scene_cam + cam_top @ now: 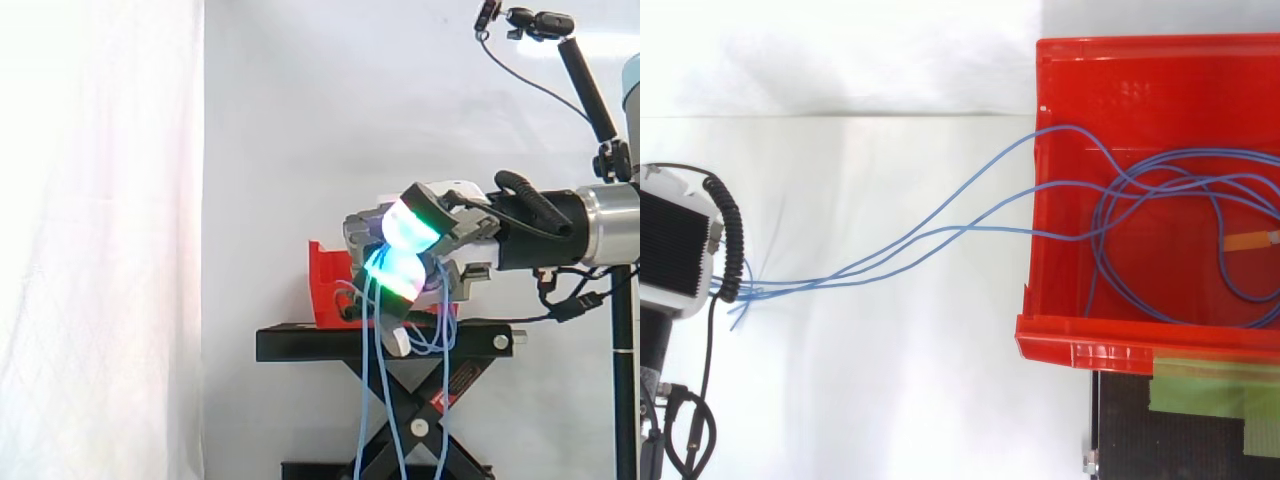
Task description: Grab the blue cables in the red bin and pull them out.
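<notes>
A white curtain (100, 200) hangs behind the work, and the surface seen from above is pale and bare. In front of the curtain a black stand (300, 345) carries the red bin (1080, 340), which sits at the right of the top view with its side wall facing me.

My hand (465, 235) reaches in level from the right of the side view, in front of the bin and a little above the top of the stand. My fingers (410, 228) are closed pad against pad, glowing cyan and green. They pinch the blue cables (990, 229), which run between the pads and hang in long strands past the stand.

From above, several strands leave the bin over its left wall and sweep across the pale surface to my hand, well clear of the bin. They look slack, not taut.

I judge the grab done and the pull partly done. A good share of cable is outside, but wide loops lie coiled on the bin floor. One carries a small orange tag (1250, 240) near the right edge. Those loops have yet to come out before the task is complete.
</notes>
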